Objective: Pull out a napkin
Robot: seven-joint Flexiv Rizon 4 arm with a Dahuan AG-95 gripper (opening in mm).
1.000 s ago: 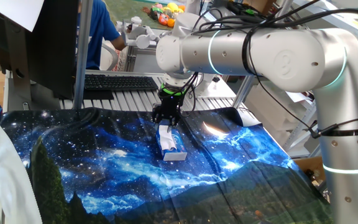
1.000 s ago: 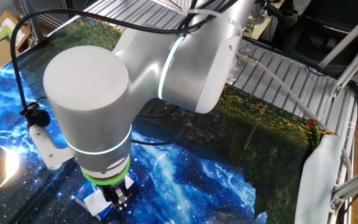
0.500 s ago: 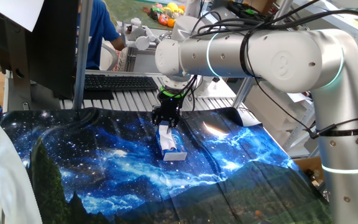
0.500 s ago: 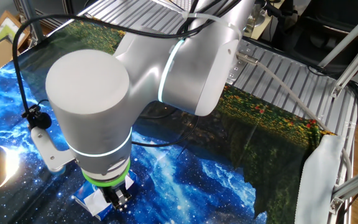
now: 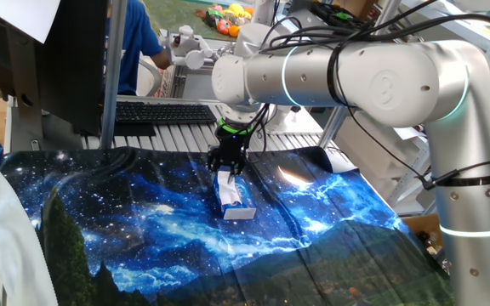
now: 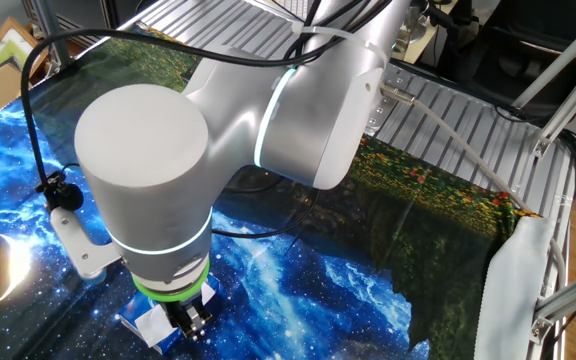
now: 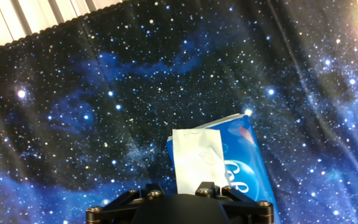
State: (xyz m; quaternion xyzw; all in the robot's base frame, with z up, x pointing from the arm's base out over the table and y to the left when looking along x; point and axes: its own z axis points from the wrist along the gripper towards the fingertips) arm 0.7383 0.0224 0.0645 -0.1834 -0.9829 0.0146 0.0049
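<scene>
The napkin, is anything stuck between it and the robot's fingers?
Nothing visible is. The gripper points down right over the tissue pack, and the white napkin runs from the pack up to it. The fingers are in view, but a grip can't be confirmed.

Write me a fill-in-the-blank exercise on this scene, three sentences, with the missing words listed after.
1. The gripper hangs over the far end of the blue tissue ____.
2. In the hand view, a ____ napkin sticks up from the pack toward the gripper.
3. The pack lies on a cloth printed with a starry ____ sky.

Missing words: pack; white; night
</scene>
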